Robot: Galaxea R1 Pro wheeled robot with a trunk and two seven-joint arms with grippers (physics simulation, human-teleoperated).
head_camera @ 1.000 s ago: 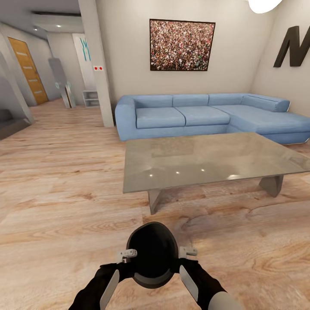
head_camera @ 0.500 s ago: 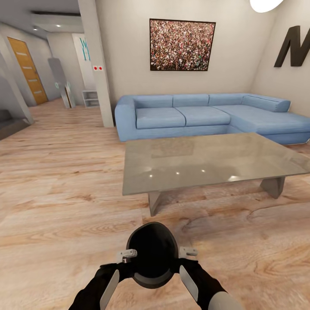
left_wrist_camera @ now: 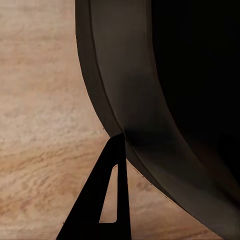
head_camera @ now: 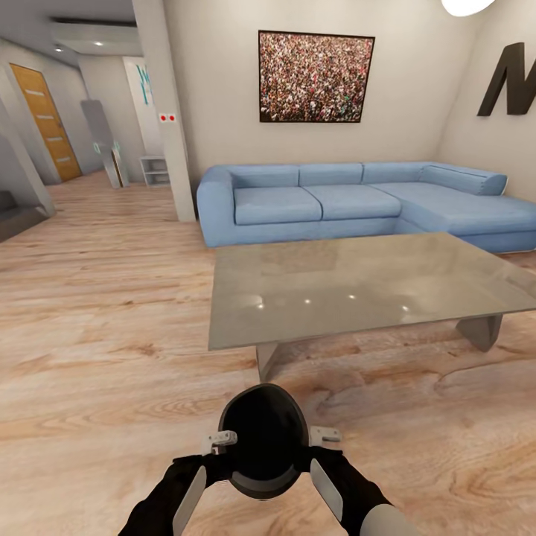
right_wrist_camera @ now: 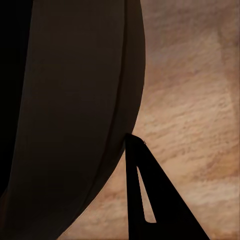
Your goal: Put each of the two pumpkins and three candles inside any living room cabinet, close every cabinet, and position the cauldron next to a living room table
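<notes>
Large dark letter "M" (head_camera: pixel 512 80) on right wall (head_camera: pixel 476 119)

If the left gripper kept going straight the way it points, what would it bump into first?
Probably the wooden floor. The left gripper is at the cauldron's rim, and its wrist view looks along one finger past the cauldron's wall to bare boards, though depth is unclear.
</notes>
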